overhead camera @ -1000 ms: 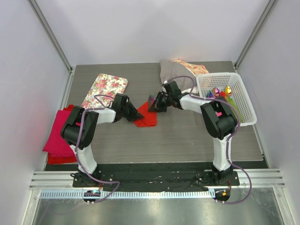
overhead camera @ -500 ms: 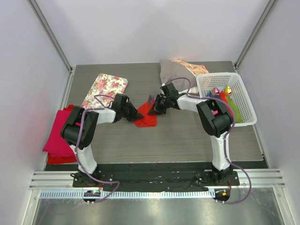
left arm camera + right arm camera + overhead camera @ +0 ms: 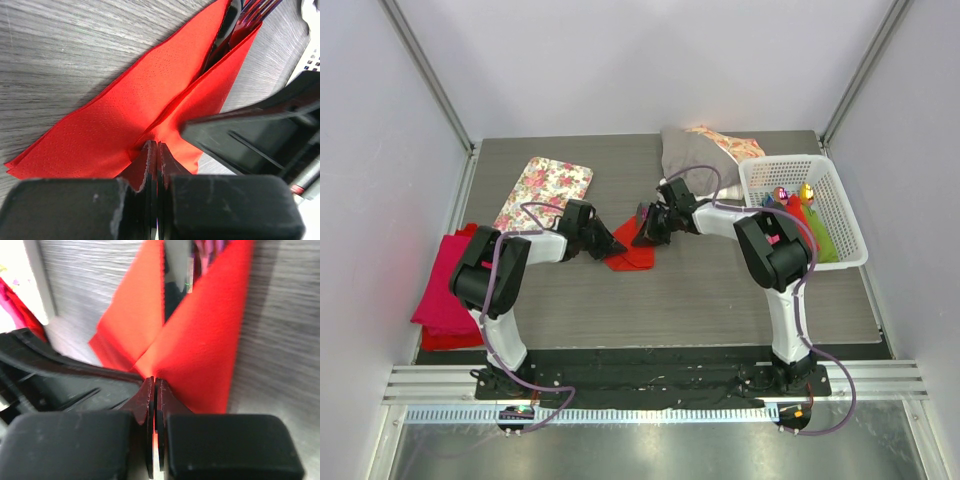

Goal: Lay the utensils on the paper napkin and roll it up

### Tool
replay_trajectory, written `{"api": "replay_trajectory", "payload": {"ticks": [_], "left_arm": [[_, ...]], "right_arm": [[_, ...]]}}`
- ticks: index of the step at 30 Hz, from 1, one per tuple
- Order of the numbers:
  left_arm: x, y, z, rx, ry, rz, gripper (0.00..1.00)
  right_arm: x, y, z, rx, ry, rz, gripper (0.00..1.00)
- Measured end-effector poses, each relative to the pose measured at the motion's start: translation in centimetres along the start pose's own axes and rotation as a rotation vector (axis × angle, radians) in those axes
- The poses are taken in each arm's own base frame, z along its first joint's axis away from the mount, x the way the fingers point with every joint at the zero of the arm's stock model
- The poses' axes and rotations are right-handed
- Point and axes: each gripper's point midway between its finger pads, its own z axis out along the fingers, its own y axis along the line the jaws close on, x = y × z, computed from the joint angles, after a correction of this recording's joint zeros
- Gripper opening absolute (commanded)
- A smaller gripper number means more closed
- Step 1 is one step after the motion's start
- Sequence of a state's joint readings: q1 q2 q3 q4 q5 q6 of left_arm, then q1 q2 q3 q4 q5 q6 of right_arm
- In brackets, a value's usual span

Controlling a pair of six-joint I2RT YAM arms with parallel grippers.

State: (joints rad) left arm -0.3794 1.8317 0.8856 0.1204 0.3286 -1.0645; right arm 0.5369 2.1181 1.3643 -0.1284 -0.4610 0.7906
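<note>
The paper napkin, bright red, lies at the centre of the top view, folded up into a trough around dark utensils. A white basket sits to the right and a floral cloth at the upper left. The left gripper and the right gripper meet over the napkin, each clenched on its edge.

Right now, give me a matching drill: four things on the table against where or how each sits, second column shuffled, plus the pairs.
Things:
1. paper napkin
2. white basket
3. floral mat
4. magenta cloth stack

Places or states:
A. right side of the table, colourful items inside
B. left table edge, near side, by the left arm's base
C. mid-table, pinched by the left gripper and the right gripper
D. back left, lying flat

Pairs: 1-C, 2-A, 3-D, 4-B
</note>
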Motion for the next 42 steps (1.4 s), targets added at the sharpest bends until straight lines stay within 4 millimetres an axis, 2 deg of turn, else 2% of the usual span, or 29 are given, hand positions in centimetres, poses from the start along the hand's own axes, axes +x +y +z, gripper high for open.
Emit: {"api": "replay_trajectory", "payload": {"ticks": [8, 10, 15, 23, 27, 30, 36, 42], "left_arm": [[-0.1, 0.1, -0.1, 0.013, -0.009, -0.007, 0.01], [-0.2, 0.2, -0.2, 0.043, -0.028, -0.018, 0.04], [0.4, 0.4, -1.0, 0.106, -0.040, -0.036, 0.03], [0.8, -2.9, -1.5, 0.257, -0.034, -0.003, 0.00], [1.2, -3.5, -1.5, 0.280, -0.027, 0.006, 0.00], [1.5, -3.0, -1.0, 0.263, -0.017, 0.000, 0.00], [2.2, -0.6, 0.0, 0.162, 0.016, -0.039, 0.00], [2.0, -0.9, 0.6, 0.131, 0.044, -0.049, 0.00]], "right_arm": [[0.2, -0.5, 0.6, 0.004, 0.012, 0.006, 0.01], [0.2, -0.5, 0.6, 0.004, 0.012, 0.006, 0.01], [0.3, -0.4, 0.8, -0.007, 0.022, 0.007, 0.01], [0.2, -0.1, 1.1, -0.035, 0.026, 0.017, 0.01], [0.1, 0.0, 1.2, -0.049, 0.026, 0.026, 0.01], [0.1, 0.0, 1.2, -0.053, 0.026, 0.030, 0.01], [0.0, 0.0, 1.1, -0.056, 0.025, 0.038, 0.01], [-0.2, 0.0, 1.1, -0.062, 0.016, 0.038, 0.15]]}}
